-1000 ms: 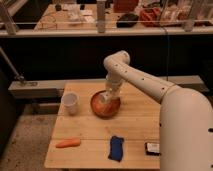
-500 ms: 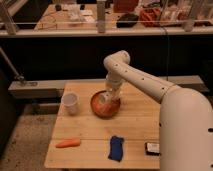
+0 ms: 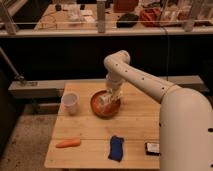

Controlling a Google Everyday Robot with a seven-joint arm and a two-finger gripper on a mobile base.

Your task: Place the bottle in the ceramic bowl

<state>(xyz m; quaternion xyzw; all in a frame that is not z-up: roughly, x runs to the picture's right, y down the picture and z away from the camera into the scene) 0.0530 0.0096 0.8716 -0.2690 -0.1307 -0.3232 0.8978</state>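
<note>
One relation decides the next move: the small pale cream-white bottle (image 3: 103, 98) lies directly at the tip of the gripper (image 3: 111, 97), slightly toward the white-cup side of it, and both sit within the outline of the round orange-red ceramic bowl (image 3: 100, 111). The single white arm reaches in from the right edge of the view and bends down over the bowl, so the gripper points downward into it. Whether the gripper is clamped on the bottle, merely touching it or already apart from it: cannot tell, as bottle and gripper merge into one pale shape. Bottle long axis: appears tilted rather than upright, not certain. Whether the bottle rests on the bowl floor or hangs just above it: not resolvable. Judgement: placement is at or near its end; what remains turns on a clean release and a straight lift, since bottle and gripper are so close. Nearby on the light wooden table (image 3: 137, 125): white cup (image 3: 70, 102) just beside the bowl, orange carrot (image 3: 68, 143), blue cloth (image 3: 116, 148), both well apart.
</note>
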